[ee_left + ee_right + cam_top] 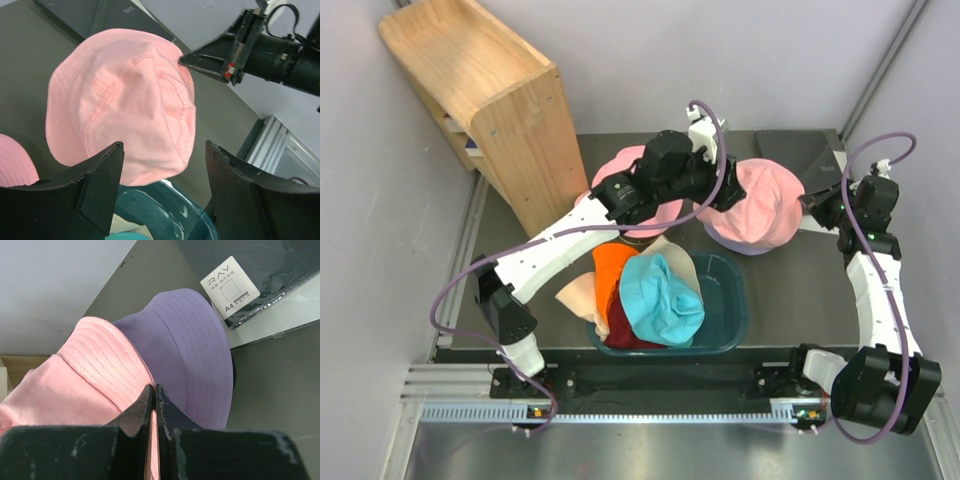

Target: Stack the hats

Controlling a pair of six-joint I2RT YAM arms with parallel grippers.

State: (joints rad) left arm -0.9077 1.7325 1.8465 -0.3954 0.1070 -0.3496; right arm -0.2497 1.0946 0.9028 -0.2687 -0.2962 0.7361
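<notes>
Dark table [790, 290] from above: left arm [560, 240] stretched across to pink hat [760, 205] at far right, right arm [875, 290] folded beside it; left wrist: left gripper [165, 150] spread wide over its creased crown; right wrist: right gripper [154, 390] clamped on its brim, lavender hat [185, 340] beneath.

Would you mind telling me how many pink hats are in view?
2. One pink hat lies atop the lavender hat, pinched by the right gripper; a second pink hat sits beside the shelf. Others may hide in the tub.
</notes>
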